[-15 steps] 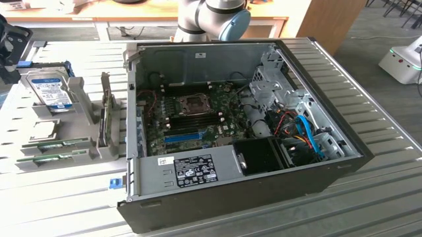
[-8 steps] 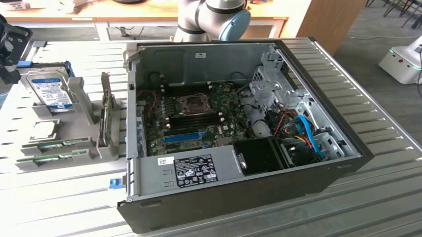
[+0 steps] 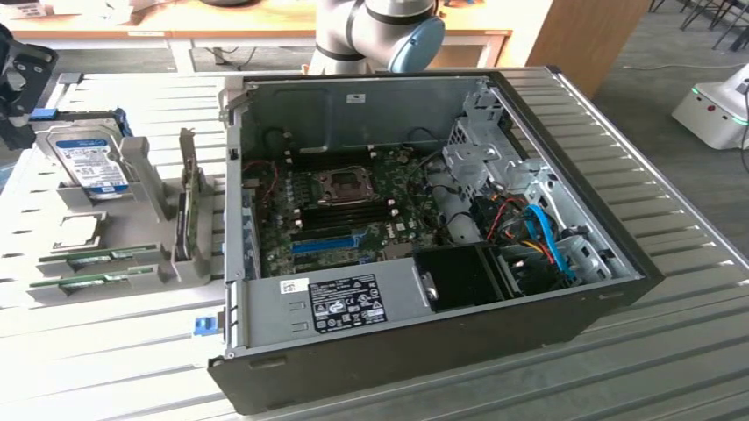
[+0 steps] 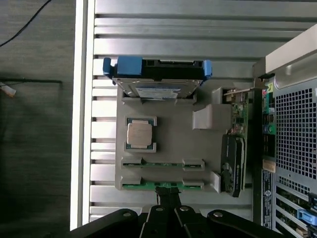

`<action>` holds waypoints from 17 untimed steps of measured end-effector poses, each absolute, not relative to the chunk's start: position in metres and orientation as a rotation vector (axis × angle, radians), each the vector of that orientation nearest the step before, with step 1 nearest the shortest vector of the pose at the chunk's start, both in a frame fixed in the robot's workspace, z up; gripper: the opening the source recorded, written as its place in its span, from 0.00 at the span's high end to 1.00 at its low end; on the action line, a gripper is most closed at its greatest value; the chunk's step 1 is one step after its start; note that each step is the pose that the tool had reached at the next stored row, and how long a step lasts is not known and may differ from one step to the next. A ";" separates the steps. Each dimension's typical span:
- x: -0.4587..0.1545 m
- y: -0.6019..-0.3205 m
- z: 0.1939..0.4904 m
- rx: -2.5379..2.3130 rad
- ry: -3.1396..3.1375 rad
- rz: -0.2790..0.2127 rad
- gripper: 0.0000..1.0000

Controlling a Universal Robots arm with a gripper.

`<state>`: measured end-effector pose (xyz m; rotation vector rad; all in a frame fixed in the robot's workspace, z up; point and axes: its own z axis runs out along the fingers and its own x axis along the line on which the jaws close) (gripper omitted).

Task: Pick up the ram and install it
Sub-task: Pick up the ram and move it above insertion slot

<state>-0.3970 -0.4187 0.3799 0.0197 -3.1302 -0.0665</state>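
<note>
Two green ram sticks stand on edge in slots of a grey holder tray (image 3: 140, 219) at the exterior view's left, one (image 3: 100, 257) beside the other (image 3: 91, 281). The wrist view looks down on them from above: one ram stick (image 4: 163, 164), the other (image 4: 143, 185). My gripper (image 4: 167, 193) is shut with nothing between its fingers, and its black tips line up over the edge of the second stick. In the exterior view the gripper (image 3: 17, 105) hangs high over the tray's far left end. The open computer case (image 3: 609, 272) shows its motherboard (image 3: 351, 210).
The tray also carries a hard drive (image 4: 157, 91) with blue rails, a processor chip (image 4: 139, 134) and an upright expansion card (image 4: 233, 153). The case wall (image 4: 294, 148) stands close beside the tray. The ribbed metal table (image 3: 117, 360) drops off at its edge (image 4: 81, 124).
</note>
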 end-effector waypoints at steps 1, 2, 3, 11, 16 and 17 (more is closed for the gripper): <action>-0.397 -0.419 0.380 0.048 -3.130 -0.066 0.90; -0.397 -0.419 0.380 0.076 -3.129 -0.066 0.90; -0.397 -0.419 0.380 0.104 -3.127 -0.066 0.90; -0.397 -0.419 0.380 0.309 -3.111 -0.065 0.90; -0.397 -0.419 0.380 0.420 -3.097 -0.064 0.90; -0.397 -0.419 0.379 0.449 -3.092 -0.063 0.90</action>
